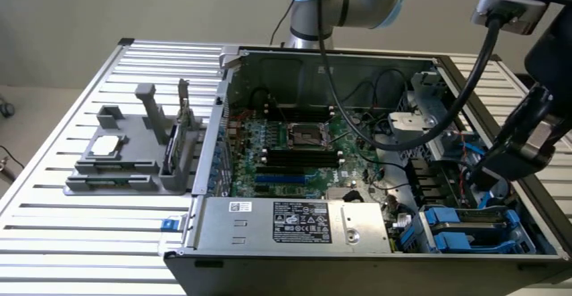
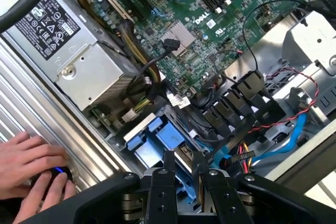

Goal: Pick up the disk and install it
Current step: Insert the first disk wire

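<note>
The disk, grey metal in a bright blue carrier, stands on edge in the drive bay at the case's front corner. My gripper reaches down toward that bay, and its two black fingers are part open just above the disk's upper edge. In the exterior view the gripper hangs low at the right, just above the blue carrier inside the open computer case.
The silver power supply lies beside the bay, with the motherboard behind it. Blue and orange cables run close to the bay. A grey fixture stands on the slatted table at the left. A person's hand rests outside the case.
</note>
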`<act>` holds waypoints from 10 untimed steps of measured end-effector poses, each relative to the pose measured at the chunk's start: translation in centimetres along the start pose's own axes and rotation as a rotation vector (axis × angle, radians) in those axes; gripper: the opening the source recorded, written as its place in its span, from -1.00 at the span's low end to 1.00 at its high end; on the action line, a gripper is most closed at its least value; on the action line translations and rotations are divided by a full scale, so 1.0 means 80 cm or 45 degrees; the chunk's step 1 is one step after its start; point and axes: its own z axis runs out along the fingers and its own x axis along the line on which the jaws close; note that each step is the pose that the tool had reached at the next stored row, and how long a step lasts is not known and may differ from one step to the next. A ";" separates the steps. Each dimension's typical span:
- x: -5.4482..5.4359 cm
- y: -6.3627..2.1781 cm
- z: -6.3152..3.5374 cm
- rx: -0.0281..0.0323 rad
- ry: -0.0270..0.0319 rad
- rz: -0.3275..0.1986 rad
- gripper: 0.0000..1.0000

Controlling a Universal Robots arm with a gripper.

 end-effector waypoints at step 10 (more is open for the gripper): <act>0.000 0.000 0.001 -0.0040 -0.0023 0.208 -0.45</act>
